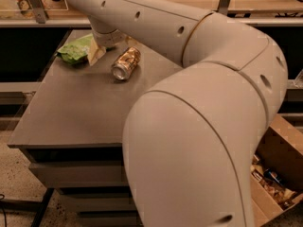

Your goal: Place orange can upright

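Orange can (126, 64) lies on its side on the grey cabinet top (71, 112), upper left of the frame.
It is probably light, thin-walled and slick, so apt to roll or dent; a hold across the mid-body looks best. The gripper (108, 38) sits just up-left of it, by the green snack bag (75, 51). The arm (199, 37) masks it, so I cannot tell if it is open or closed.

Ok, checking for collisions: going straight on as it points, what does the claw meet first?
The claw, near the far-left corner, points down; likely the tabletop between the green snack bag and the orange can, though depth is unclear.
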You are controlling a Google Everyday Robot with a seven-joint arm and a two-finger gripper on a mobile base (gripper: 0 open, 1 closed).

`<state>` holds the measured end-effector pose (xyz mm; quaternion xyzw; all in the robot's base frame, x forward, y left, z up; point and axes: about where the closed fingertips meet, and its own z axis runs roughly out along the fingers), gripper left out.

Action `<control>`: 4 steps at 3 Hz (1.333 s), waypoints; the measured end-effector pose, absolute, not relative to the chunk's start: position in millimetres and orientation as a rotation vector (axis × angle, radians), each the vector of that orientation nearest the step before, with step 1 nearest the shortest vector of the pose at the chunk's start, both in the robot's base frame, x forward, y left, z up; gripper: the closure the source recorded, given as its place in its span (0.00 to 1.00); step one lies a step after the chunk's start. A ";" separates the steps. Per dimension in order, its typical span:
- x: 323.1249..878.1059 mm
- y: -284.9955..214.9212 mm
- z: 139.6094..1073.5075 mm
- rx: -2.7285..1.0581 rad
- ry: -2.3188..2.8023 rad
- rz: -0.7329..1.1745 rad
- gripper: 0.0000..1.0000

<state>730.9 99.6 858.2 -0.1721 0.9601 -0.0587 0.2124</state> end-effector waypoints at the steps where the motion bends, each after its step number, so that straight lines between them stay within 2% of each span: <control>1: 733.8 95.7 855.1 -0.429 2.703 -0.146 0.00; 4: 734.0 56.5 855.7 0.050 2.796 -0.030 0.00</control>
